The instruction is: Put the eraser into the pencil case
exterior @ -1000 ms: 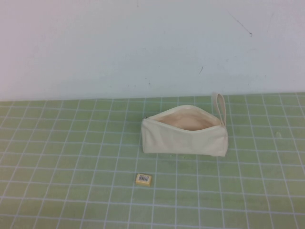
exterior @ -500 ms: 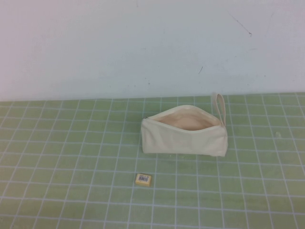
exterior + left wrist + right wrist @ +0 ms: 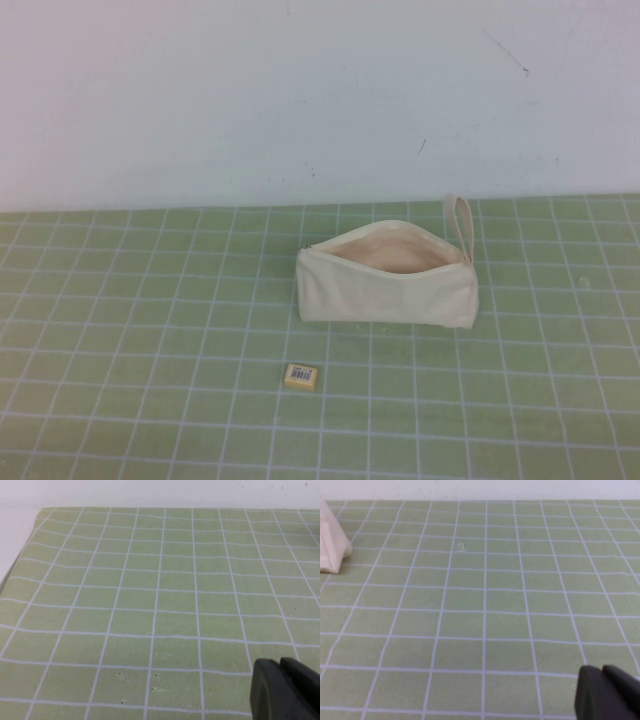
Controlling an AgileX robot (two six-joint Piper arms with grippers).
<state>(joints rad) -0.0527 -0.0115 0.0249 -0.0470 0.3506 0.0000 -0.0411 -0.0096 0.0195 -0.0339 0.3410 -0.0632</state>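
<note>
**A:** Where did the eraser (image 3: 301, 375) sit?

**B:** Flat on the green gridded mat (image 3: 150, 350), barcode label up, on the near side of the pencil case (image 3: 388, 286) and towards its left end — apart from it, with bare mat showing between the two.

**A:** And the pencil case itself?

**B:** It stood on its long edge near the middle of the mat, a little to the robot's right, with the zip mouth gaping upward so the beige lining showed. The loop strap (image 3: 462, 226) rose from its right end, towards the white wall (image 3: 300, 100) behind.

**A:** What of the arms?

**B:** Neither showed in the high view. The left gripper (image 3: 286, 689) appeared only as a dark tip at the corner of its own wrist view, above bare mat. Its two fingers lay pressed together with only a thin seam between them.

**A:** The right one?

**B:** Much the same — the right gripper (image 3: 607, 692) was a dark tip in the corner of its wrist view, fingers pressed together, holding nothing. One end of the pencil case showed at the far edge of that view, well apart from the gripper.
</note>
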